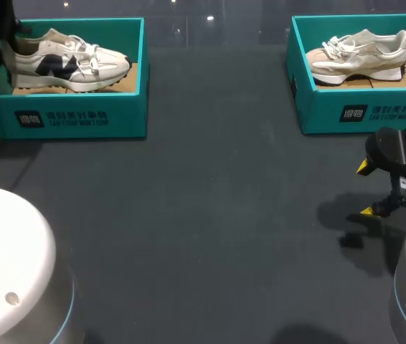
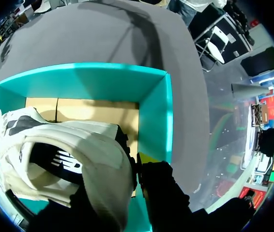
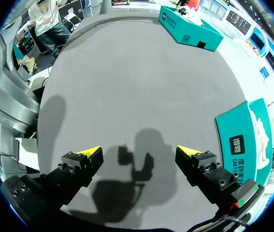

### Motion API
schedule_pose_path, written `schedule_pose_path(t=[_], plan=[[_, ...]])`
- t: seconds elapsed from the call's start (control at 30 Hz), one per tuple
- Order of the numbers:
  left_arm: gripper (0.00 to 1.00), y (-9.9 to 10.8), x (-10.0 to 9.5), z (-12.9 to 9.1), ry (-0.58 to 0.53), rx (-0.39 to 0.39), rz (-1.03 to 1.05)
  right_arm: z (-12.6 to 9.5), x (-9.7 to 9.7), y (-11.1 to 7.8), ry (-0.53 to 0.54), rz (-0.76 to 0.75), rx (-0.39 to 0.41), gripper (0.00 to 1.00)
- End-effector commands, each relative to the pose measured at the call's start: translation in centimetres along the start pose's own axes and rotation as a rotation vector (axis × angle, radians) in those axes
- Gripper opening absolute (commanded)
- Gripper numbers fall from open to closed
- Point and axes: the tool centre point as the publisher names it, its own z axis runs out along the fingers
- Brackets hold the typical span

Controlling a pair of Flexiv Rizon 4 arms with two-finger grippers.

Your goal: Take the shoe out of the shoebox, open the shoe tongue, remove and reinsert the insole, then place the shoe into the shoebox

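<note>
A white shoe with navy patches is being lowered into the teal shoebox at the back left. My left arm comes down at that box's left end, over the shoe's heel. In the left wrist view the heel fills the space at my left gripper, which is shut on the heel's back edge. One yellow fingertip presses its outside; the other finger is hidden in the shoe. My right gripper hangs open over bare table at the right, with nothing between its fingers.
A second teal box with a beige shoe stands at the back right, just behind my right gripper. In the right wrist view that box is beside the gripper. Dark grey table lies between the boxes.
</note>
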Motion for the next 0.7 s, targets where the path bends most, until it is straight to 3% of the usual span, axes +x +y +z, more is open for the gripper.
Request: schedule_pose_path(t=[0.03,0.3,0.7], plan=[[0.00,0.6,-0.3,1.1,-0.004,0.023,-0.004,-0.1,0.2,0.0,-0.003,0.000,0.002,1.00],[0.00,-0.3,-0.7,3.6,0.006,0.047,-0.015,-0.1,0.2,0.0,-0.003,0.000,0.002,1.00],[0.00,-2.4,0.5,4.6,0.005,0.044,-0.011,-0.1,0.2,0.0,-0.003,0.000,0.002,1.00]])
